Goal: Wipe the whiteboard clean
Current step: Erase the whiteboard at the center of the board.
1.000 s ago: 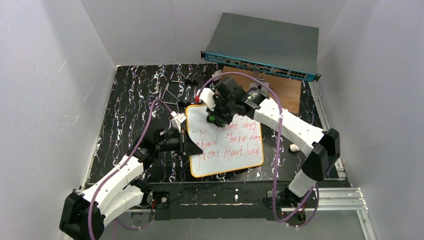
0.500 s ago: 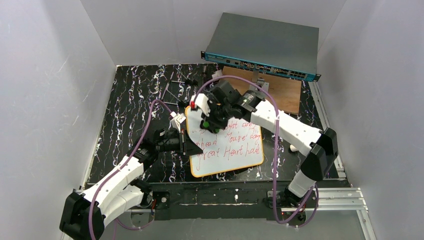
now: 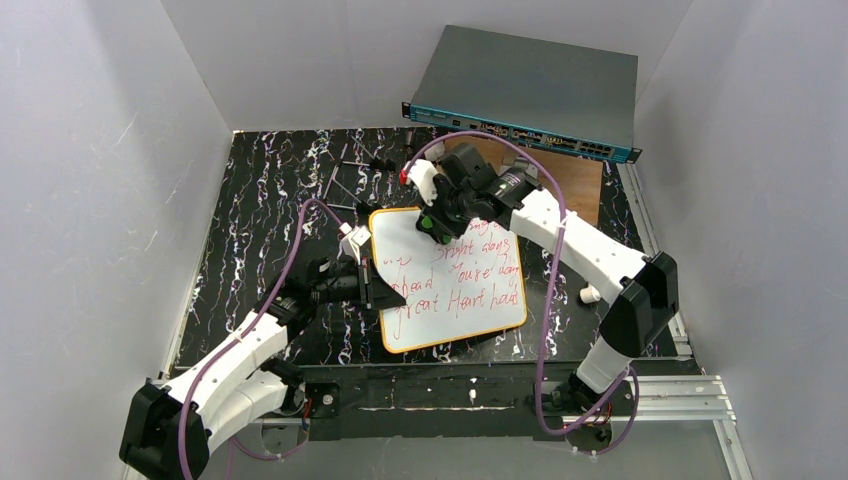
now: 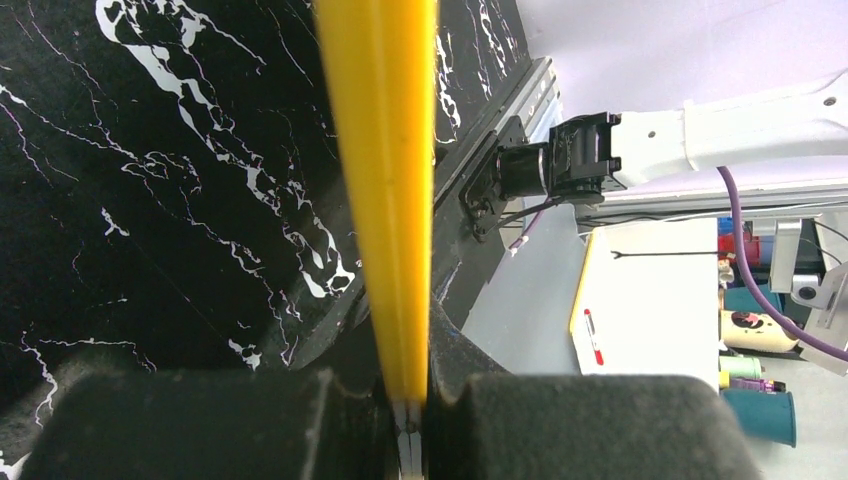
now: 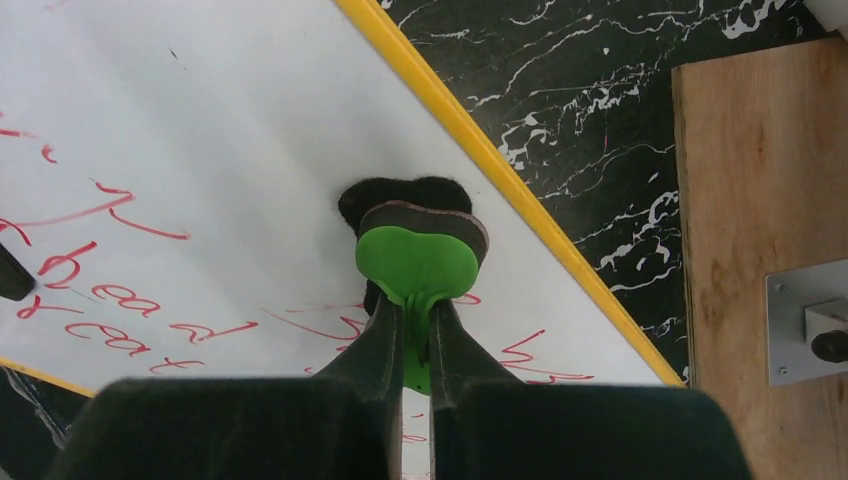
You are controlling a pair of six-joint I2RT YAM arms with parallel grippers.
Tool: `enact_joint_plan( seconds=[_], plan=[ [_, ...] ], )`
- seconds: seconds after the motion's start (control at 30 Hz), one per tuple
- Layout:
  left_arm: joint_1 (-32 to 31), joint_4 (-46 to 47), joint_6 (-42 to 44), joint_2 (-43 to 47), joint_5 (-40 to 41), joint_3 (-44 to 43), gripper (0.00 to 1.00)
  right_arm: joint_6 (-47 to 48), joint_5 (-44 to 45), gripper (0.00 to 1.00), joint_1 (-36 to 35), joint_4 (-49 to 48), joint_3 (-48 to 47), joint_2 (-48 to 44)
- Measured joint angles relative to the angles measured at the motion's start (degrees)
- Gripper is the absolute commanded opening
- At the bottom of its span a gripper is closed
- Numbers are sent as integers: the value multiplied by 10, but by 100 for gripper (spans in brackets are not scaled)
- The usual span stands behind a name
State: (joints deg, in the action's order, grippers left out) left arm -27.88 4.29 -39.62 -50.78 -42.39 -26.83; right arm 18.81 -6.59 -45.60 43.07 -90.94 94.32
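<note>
In the top view, the right gripper [image 3: 432, 225] and its wrist hide the upper middle of the flat rectangular whiteboard with a thin orange-yellow frame [image 3: 452, 285]. The board is at the centre of the frame over the black white-veined worktop [image 3: 260, 220]. Its red handwriting runs in slanted lines that are too small to read surely, and the topmost line is partly covered. The board's upper left area is bare white.

The left gripper [image 3: 372, 285] meets the board's left edge. The left wrist view shows the frame [image 4: 380, 200] edge-on, with the left gripper [image 4: 408, 405] pressed together on it and the pads cut off by the bottom of the frame. The board is tipped up off the worktop.

In the right wrist view, the right gripper [image 5: 418, 345] pinches the tab of a green-backed eraser with a black felt pad [image 5: 418, 262]. The felt touches the whiteboard [image 5: 200, 120] near its yellow edge.

A plain brown wooden board [image 3: 578, 185] at upper right is half hidden under a grey metal box with a teal front [image 3: 530, 90]. A small white item [image 3: 590, 295] at right is too small to identify.

Counted: two arms, two grippers, one whiteboard, one eraser, one wooden board.
</note>
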Motion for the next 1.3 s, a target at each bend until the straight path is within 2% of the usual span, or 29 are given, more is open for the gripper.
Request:
enact_joint_plan(
  seconds=[0.2,0.4,0.57,0.73,0.87,0.97,1.17,1.3],
  plan=[
    [0,0,-6,0,1,0,0,11,-20,1,-23,-4,-6,6],
    [0,0,-9,0,-2,2,0,42,-58,1,-56,-15,84,-40],
    [0,1,-13,0,0,2,0,22,-62,1,-8,-19,97,-46],
    [0,1,-9,5,2,2,0,5,-47,1,36,-15,49,-22],
    [0,2,-10,5,6,2,0,3,-42,1,26,-6,-21,18],
    [0,1,-12,5,6,2,0,13,-45,1,6,-5,-34,25],
    [0,-5,-15,5,2,2,0,45,-64,1,-37,-15,49,-19],
    [0,-5,-14,5,0,2,0,38,-71,1,-21,-15,79,-35]
  ],
)
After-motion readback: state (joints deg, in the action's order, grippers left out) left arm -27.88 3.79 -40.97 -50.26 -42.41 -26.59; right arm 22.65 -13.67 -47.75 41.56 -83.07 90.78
